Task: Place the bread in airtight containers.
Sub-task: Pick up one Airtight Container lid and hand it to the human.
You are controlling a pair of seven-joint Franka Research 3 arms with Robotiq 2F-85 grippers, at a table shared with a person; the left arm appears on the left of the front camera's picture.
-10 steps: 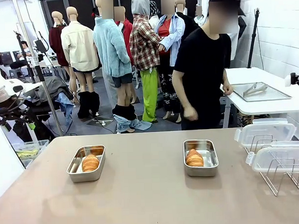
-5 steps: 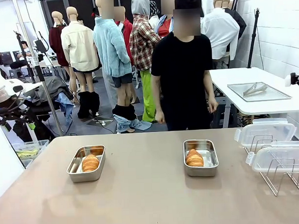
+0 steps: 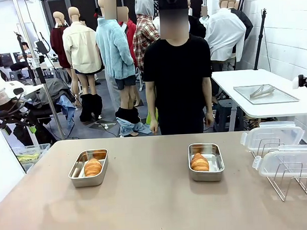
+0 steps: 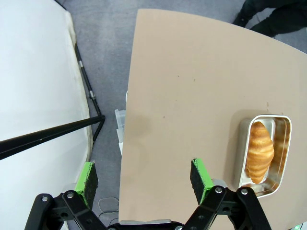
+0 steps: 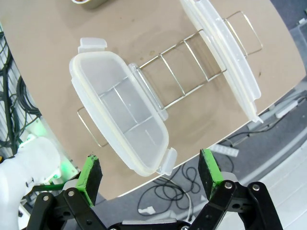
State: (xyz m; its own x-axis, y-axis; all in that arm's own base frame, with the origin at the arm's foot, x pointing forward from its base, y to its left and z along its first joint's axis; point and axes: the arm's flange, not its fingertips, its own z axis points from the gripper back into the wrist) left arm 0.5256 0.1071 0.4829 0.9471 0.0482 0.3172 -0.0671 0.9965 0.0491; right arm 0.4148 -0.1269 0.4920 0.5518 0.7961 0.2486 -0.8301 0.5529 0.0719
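Two steel airtight containers stand open on the tan table, one at the left (image 3: pixel 89 167) and one at the right (image 3: pixel 206 161). Each holds a golden croissant: the left bread (image 3: pixel 93 167) and the right bread (image 3: pixel 199 162). In the left wrist view my left gripper (image 4: pixel 146 178) hangs open above the table's edge, with a container (image 4: pixel 278 152) and its bread (image 4: pixel 259 151) off to the right. My right gripper (image 5: pixel 151 177) is open too, high above two clear lids (image 5: pixel 120 111) (image 5: pixel 221 52) that lean on a wire rack (image 5: pixel 184 72).
At the right of the table the wire rack (image 3: pixel 289 180) carries the two clear lids (image 3: pixel 272 136) (image 3: pixel 288 161). A person in black (image 3: pixel 177 79) stands at the table's far side, hands down. A white side table with a steel tray (image 3: pixel 265 94) is behind at the right.
The person has walked from the right to the middle of the far side and now faces the table. The containers, bread and lids have not moved.
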